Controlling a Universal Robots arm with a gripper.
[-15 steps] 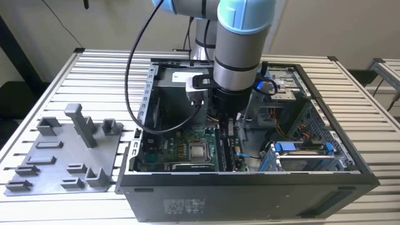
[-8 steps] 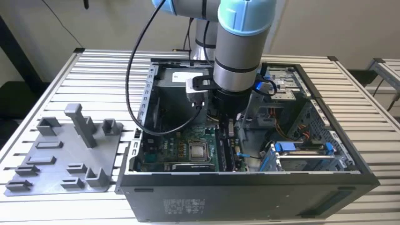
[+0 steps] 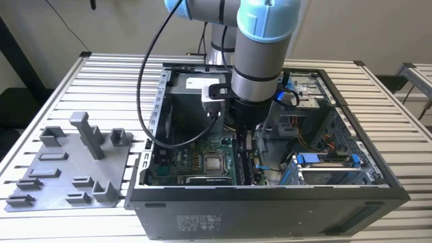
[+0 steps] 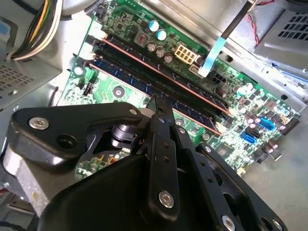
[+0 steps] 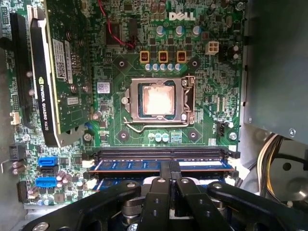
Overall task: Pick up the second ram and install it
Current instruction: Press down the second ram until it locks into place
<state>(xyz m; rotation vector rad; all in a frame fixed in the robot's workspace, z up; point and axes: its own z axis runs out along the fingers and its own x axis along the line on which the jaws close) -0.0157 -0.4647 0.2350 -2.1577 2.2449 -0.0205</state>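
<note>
Two closed jaws, flat dark ram (image 5: pixel 159 165)

Slatted white metal counter (image 3: pixel 101 76) in bright even light, pale plain wall (image 3: pixel 351 25) behind its far edge, another slatted counter's corner (image 3: pixel 420 76) beyond, dark floor below.
</note>
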